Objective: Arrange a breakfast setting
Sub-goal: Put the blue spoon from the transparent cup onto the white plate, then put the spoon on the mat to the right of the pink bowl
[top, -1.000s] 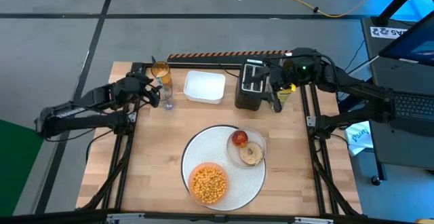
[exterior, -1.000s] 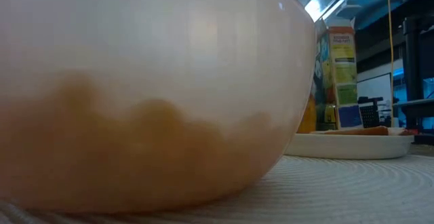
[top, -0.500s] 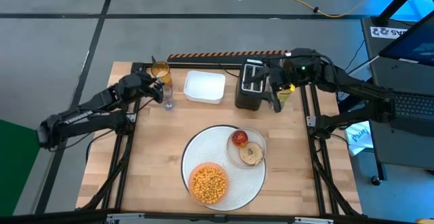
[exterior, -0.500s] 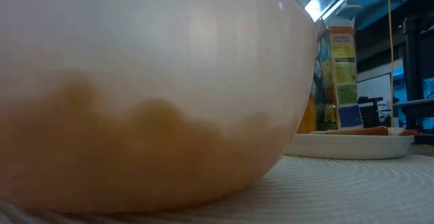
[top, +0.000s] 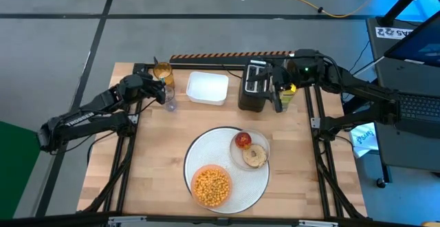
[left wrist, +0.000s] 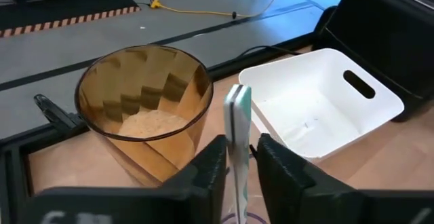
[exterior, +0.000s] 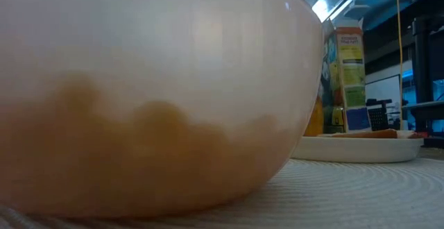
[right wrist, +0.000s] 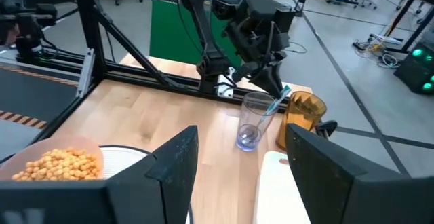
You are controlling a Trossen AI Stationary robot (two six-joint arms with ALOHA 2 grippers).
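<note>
A big round white placemat (top: pixel 199 155) carries an orange bowl (top: pixel 211 186) of yellow cereal puffs (top: pixel 211 184) and a small pale plate (top: pixel 237 155) with a bagel (top: pixel 256 155) and a red apple (top: pixel 242 140). A metal spoon (right wrist: pixel 274 106) stands tilted in a clear glass (top: pixel 170 104) at the far left. My left gripper (top: pixel 162 93) is shut on the spoon's handle. My right gripper (top: pixel 278 100) is open and empty by the black toaster (top: pixel 252 84). My left gripper pinches the upper end of the spoon's handle (left wrist: pixel 237 119) between its two fingers (left wrist: pixel 211 166), coming slanting down from the table's left. The spoon leans in the glass (right wrist: pixel 256 119), its lower end at the glass's bottom (right wrist: pixel 247 137).
An amber cup (top: pixel 163 72) stands just behind the glass. A white rectangular tray (top: pixel 207 87) lies between the cup and the toaster. A yellow-green carton (top: pixel 288 93) stands right of the toaster, at my right gripper. The bowl (exterior: pixel 139 97) fills the low view.
My left gripper has moved a little toward the table's right, closer over the glass, and the arm behind it has stretched out. The glass and the setting on the placemat have stayed where they were.
</note>
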